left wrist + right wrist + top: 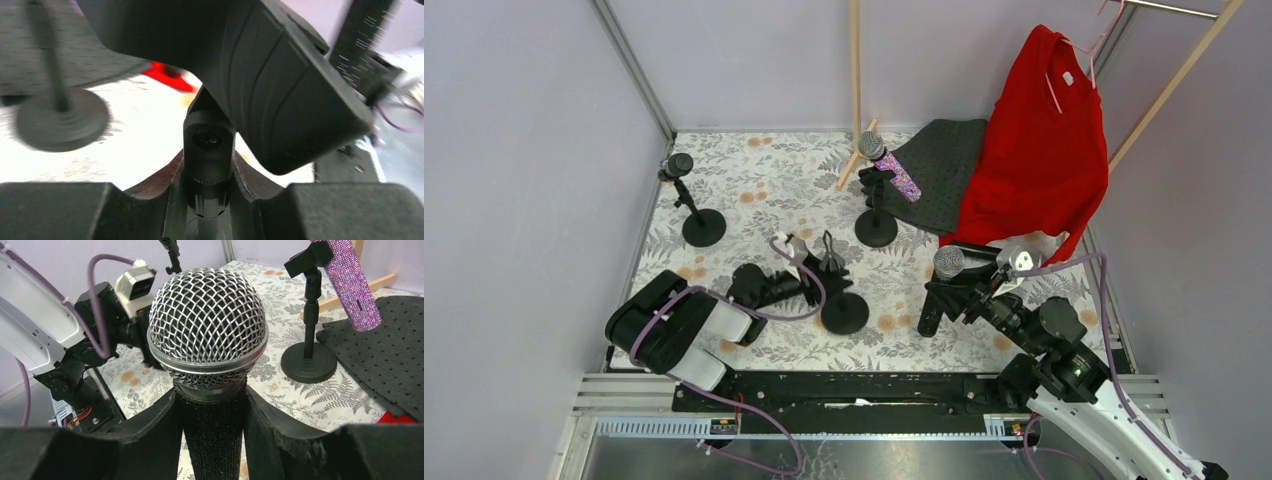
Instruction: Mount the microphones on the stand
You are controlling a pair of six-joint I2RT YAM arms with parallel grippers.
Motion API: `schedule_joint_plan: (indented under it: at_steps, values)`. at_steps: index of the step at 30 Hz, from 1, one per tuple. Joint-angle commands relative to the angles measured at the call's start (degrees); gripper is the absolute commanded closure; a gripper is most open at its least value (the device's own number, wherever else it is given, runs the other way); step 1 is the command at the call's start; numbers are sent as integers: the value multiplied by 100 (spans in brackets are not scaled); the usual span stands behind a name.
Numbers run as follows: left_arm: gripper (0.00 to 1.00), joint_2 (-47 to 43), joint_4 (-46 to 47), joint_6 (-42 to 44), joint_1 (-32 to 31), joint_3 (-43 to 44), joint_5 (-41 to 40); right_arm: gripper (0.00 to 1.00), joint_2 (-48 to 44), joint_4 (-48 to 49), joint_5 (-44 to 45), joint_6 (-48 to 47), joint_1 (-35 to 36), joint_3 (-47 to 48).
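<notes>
**Desk:** What is filling the floral-patterned table (pixel 754 180)?

**Photographer:** A red shirt on a hanger (pixel 1044 130) is hanging at far right, beside a dark grey perforated mat (pixel 939 160).

**Desk:** And the hands?

**Photographer:** The left hand (pixel 207 200) is clamping narrowly on the neck of a black round-based stand (pixel 844 312) at near centre. The right hand (pixel 212 435) is gripping a black microphone with a silver mesh head (pixel 207 325), head up, at near right.

**Desk:** The rest?

**Photographer:** A glittery purple-pink microphone (pixel 892 168) is sitting tilted in the far centre stand (pixel 876 228). A second black microphone (pixel 679 163) is sitting on the far left stand (pixel 703 227).
</notes>
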Motion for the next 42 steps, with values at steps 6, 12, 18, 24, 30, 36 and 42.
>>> schedule_joint_plan:
  at_steps: [6, 12, 18, 24, 30, 36, 42]
  values:
    - [100, -127, 762, 384, -720, 60, 2099, 98, -131, 266, 13, -278, 23, 187]
    - [77, 302, 762, 543, -858, 426, 2632, 98, -131, 24, -33, -342, 22, 299]
    - [38, 334, 624, 961, -858, 386, 2079, 98, -178, -189, -51, -400, 30, 398]
    - [15, -137, 280, 1104, -877, 72, 1174, 98, -217, -254, -11, -473, 22, 422]
    - [6, -1179, -690, 1443, -1362, -410, -146, 98, -185, -195, -19, -514, 22, 368]
    - [1, -2283, -1344, 1783, -2819, -951, -2980, 98, -145, -85, -41, -516, 27, 256]
    - [1, -2533, -1298, 1791, -3639, -1175, -4994, 98, -56, 85, -104, -449, 23, 169]
